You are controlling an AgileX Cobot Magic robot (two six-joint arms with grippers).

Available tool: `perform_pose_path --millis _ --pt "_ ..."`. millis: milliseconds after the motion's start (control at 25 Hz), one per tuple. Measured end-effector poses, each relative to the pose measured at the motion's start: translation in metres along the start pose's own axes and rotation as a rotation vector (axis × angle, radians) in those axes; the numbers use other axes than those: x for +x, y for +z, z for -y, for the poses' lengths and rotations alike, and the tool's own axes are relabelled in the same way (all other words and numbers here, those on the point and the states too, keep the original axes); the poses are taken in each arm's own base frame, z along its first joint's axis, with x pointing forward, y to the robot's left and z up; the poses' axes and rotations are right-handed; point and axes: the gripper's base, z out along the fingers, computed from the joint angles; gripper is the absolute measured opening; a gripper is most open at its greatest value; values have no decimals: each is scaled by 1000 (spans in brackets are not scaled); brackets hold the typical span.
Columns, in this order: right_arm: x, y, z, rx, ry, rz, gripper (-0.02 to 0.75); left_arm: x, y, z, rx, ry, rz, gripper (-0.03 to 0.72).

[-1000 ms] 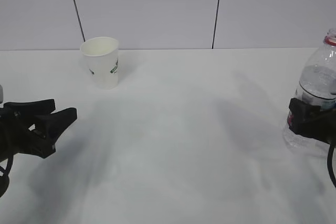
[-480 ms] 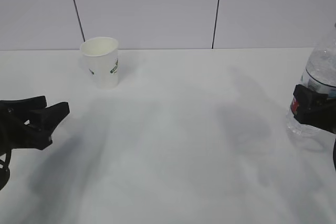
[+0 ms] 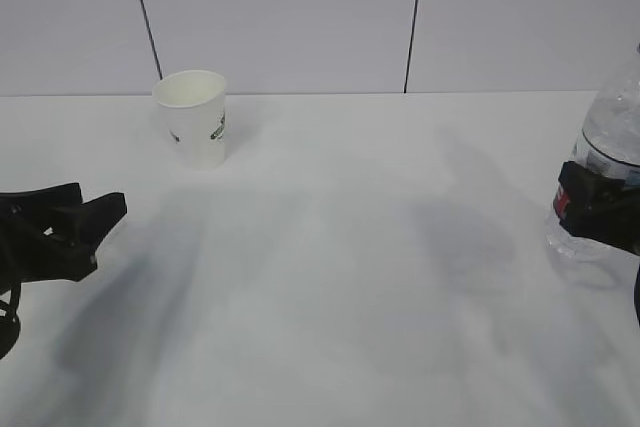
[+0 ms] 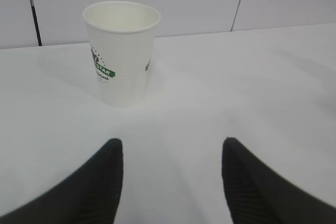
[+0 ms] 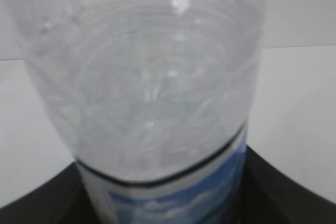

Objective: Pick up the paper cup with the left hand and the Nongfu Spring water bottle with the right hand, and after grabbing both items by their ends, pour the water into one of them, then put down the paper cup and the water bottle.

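From my left wrist, I read "STAR" in white letters on a green band printed on the side of the paper cup [image 4: 122,53]; smaller green print around it is illegible, and my bottle's label [image 5: 173,195] shows no readable words

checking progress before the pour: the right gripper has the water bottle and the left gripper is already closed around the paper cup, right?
Not quite. The left gripper is open and empty: the left wrist view shows the paper cup standing on the table ahead of its fingers, untouched. The rest holds: the right gripper is clamped on the water bottle.
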Motion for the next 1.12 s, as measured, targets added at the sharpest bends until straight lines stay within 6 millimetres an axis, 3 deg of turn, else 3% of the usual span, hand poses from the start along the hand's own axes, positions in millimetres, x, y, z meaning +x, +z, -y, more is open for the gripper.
perform_pose_path --millis 320,640,880,1120 --pt "0 0 0 -5 -13 0 455 0 0 0 1 0 -1 451" --pt "0 0 -1 -11 -19 -1 455 -1 0 -4 -40 -19 10 624" --pt "0 0 -2 -17 -22 -1 454 -8 13 -7 -39 -11 41 636" --pt "0 0 -2 -21 -24 -1 453 5 24 -10 -44 -21 -6 636"
